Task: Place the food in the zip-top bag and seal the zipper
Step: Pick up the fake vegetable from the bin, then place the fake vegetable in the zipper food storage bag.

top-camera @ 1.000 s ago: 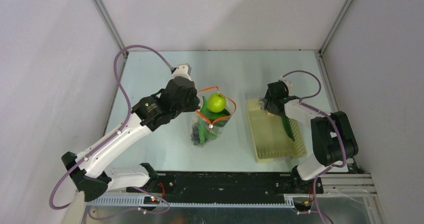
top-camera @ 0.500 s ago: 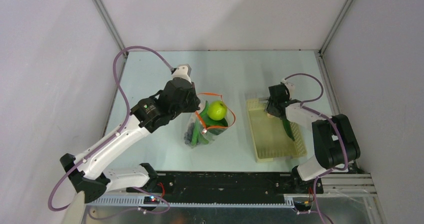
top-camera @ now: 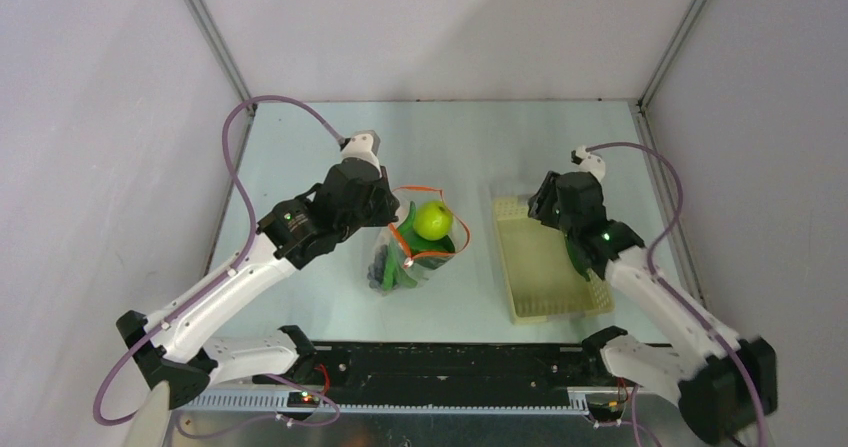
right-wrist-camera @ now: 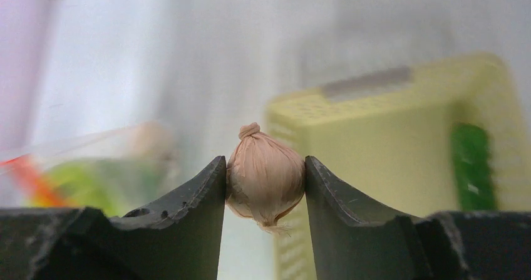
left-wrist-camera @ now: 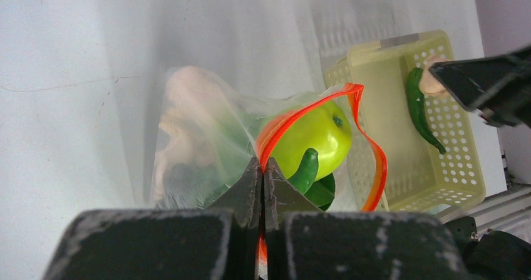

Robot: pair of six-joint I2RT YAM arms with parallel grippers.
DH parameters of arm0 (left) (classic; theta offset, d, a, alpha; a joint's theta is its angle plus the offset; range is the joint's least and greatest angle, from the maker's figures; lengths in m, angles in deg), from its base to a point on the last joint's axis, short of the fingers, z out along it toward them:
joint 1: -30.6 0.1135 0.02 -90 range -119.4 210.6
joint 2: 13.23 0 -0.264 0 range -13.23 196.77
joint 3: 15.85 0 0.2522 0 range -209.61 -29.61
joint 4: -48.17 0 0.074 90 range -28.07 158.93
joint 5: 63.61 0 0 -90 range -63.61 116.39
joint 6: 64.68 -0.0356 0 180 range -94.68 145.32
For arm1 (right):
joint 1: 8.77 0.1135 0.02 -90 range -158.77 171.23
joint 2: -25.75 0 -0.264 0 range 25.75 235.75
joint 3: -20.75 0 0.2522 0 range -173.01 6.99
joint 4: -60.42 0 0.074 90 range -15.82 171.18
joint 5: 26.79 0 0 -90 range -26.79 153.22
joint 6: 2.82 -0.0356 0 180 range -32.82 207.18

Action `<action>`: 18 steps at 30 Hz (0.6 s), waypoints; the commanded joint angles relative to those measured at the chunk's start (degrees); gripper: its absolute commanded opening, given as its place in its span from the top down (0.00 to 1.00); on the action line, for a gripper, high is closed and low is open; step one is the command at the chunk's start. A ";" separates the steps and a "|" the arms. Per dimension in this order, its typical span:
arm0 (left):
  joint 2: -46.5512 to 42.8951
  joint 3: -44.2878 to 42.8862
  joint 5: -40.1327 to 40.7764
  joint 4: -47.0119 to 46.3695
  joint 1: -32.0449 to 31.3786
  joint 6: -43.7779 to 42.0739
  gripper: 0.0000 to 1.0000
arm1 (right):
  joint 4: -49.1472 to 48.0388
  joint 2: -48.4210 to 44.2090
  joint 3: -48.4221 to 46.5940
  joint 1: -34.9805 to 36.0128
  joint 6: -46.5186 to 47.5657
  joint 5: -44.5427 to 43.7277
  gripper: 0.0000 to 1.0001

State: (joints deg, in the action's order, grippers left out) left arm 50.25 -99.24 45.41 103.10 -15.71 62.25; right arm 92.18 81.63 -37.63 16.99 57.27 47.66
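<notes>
The clear zip-top bag (top-camera: 405, 259) stands mid-table, its orange-red zipper (left-wrist-camera: 371, 136) looped open. A green apple (top-camera: 433, 219) sits in the mouth, with a green pepper tip (left-wrist-camera: 305, 170) and dark grapes (top-camera: 384, 263) inside. My left gripper (left-wrist-camera: 263, 167) is shut on the zipper rim at the bag's left side. My right gripper (right-wrist-camera: 265, 175) is shut on a pale tan garlic-like bulb (right-wrist-camera: 265, 183), held above the basket's far left corner, right of the bag. A long green pepper (top-camera: 577, 257) lies in the basket.
The pale yellow perforated basket (top-camera: 535, 292) lies right of the bag, near the front rail. Enclosure walls stand close on the left, right and far sides. The black base rail (top-camera: 450, 367) runs along the near edge.
My right arm has swung its elbow out to the near right and raised the bulb off the basket. My left gripper pulled the bag mouth slightly left, then held still.
</notes>
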 commanded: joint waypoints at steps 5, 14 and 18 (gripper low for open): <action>-2.48 0.44 -0.79 -4.06 0.26 -1.40 1.00 | -12.74 -6.56 -2.71 16.06 2.47 18.73 0.63; -2.70 0.39 -2.00 -3.72 0.33 -1.48 1.00 | -19.84 8.10 -11.73 29.97 5.60 17.29 0.64; -2.96 0.31 -2.58 -3.75 0.39 -1.55 1.00 | -19.56 13.72 -15.03 33.21 7.74 10.98 0.64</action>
State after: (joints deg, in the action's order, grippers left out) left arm 49.51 -98.71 43.86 102.79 -15.71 62.14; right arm 76.31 92.01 -47.99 47.45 61.81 63.97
